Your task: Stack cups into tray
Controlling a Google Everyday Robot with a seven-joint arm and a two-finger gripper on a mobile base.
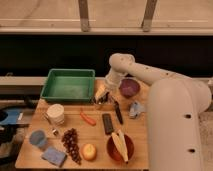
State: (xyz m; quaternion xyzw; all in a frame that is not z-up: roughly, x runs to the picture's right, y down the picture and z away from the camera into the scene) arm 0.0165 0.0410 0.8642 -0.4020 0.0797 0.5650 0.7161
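The green tray sits at the back left of the wooden table. My gripper hangs low just off the tray's right front corner, right over a small dark shiny cup that is mostly hidden beneath it. The pale blue cup stands upright near the table's front left corner, far from the gripper. Nothing shows inside the tray.
A purple bowl is right of the gripper. A red-brown bowl holds yellow food at the front. A white cup, carrot, grapes, a blue sponge, a black bar and a knife lie around.
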